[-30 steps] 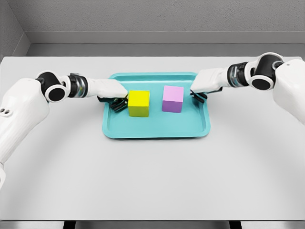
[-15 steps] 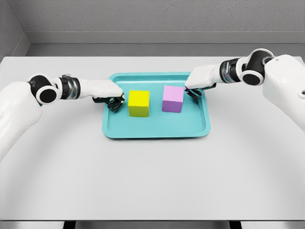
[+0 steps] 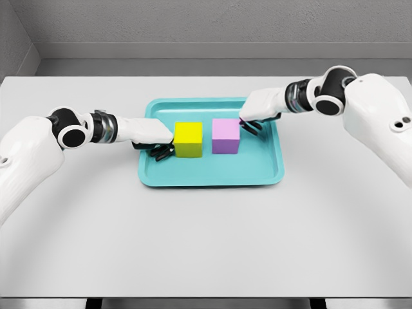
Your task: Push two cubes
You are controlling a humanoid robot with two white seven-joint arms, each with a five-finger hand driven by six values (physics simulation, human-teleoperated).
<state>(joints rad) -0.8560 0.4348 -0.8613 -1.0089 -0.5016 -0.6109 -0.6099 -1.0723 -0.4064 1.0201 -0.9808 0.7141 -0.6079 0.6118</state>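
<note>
I see the yellow cube [image 3: 188, 139] and the purple cube [image 3: 226, 136] standing side by side inside the teal tray [image 3: 212, 176], around its middle from front to back, a narrow strip of tray floor between them. The yellow cube is left of centre; the purple cube is just right of it. My left hand [image 3: 154, 136] lies across the tray's left rim, its dark fingers [image 3: 163, 152] curled downward and touching the yellow cube's left face; they grip nothing. My right hand [image 3: 257, 109] reaches in over the tray's rear right part, its fingers [image 3: 248, 125] likewise curled, their tips at the purple cube's upper right edge, again clasping nothing. Both white forearms stretch inward from the picture's sides, the left arm low along the worktop [image 3: 206, 238], the right arm raised a little higher at the elbow. The tray sits on the pale grey worktop, toward its far half. Behind the worktop runs a grey wall [image 3: 212, 26].
</note>
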